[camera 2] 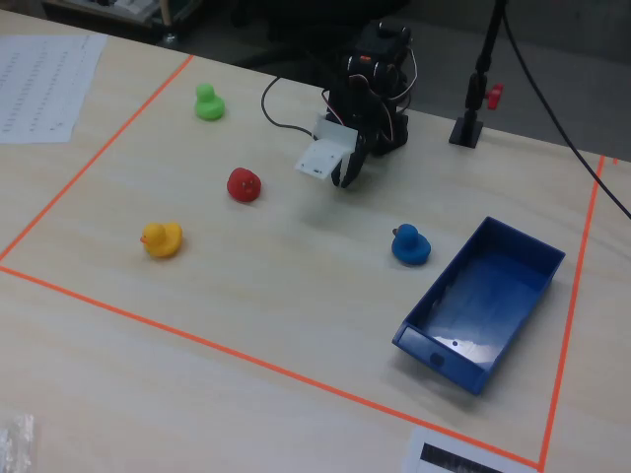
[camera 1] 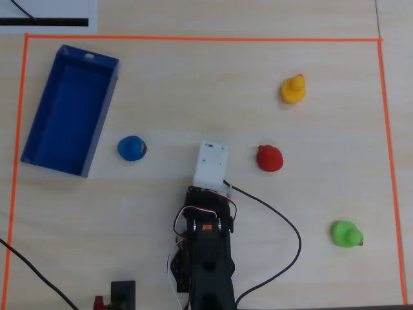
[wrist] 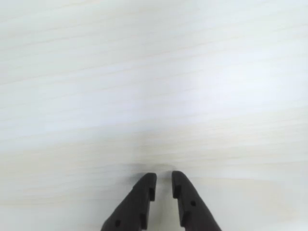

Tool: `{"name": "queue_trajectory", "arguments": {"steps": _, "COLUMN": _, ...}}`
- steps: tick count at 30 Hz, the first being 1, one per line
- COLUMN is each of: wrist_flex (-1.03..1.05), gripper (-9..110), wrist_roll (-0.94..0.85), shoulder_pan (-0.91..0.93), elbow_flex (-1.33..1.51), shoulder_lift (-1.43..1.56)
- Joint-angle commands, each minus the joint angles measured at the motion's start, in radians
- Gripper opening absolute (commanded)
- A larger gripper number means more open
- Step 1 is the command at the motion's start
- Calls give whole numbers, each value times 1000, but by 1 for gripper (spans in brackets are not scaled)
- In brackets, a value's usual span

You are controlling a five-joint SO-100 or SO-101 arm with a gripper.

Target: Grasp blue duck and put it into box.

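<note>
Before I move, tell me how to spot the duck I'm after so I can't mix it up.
In the overhead view, find the blue box at the left of the orange-taped area. The blue duck sits on bare table just right of it, between the box and the arm's white camera housing. It is the only blue duck; the others are red, yellow and green.

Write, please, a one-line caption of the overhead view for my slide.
Arm with gripper between blue duck and red duck; empty blue box at left.

The arm [camera 1: 205, 258] (its base) is cut off at the overhead view's bottom edge.
</note>
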Motion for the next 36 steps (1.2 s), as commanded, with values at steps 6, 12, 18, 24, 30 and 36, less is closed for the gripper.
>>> {"name": "queue_trajectory", "arguments": {"steps": 6, "wrist_flex": 15, "gripper": 2, "wrist_roll": 12, "shoulder_pan": -18, "elbow_flex": -3, "shoulder_lift": -14}}
{"name": "queue_trajectory", "arguments": {"steps": 12, "wrist_flex": 14, "gripper": 2, "wrist_roll": -8, "shoulder_pan": -15, "elbow_flex": -3, "shoulder_lift": -14}}
{"name": "queue_trajectory", "arguments": {"steps": 18, "wrist_flex": -12, "gripper": 3, "wrist_roll": -25, "shoulder_pan": -25, "elbow_flex": -232, "shoulder_lift": -227}}
{"name": "queue_trajectory", "arguments": {"steps": 24, "wrist_flex": 141, "gripper": 24, "wrist_roll": 95, "shoulder_pan": -120, "elbow_flex": -874, "shoulder_lift": -669}}
{"name": "queue_trajectory", "arguments": {"steps": 30, "wrist_flex": 170, "gripper": 34, "wrist_roll": 270, "shoulder_pan": -313, "elbow_flex": -1239, "shoulder_lift": -977}}
{"name": "queue_trajectory", "arguments": {"steps": 36, "wrist_flex": 29, "gripper": 37, "wrist_roll": 350, "shoulder_pan": -434, "elbow_flex": -1289, "shoulder_lift": -1215}}
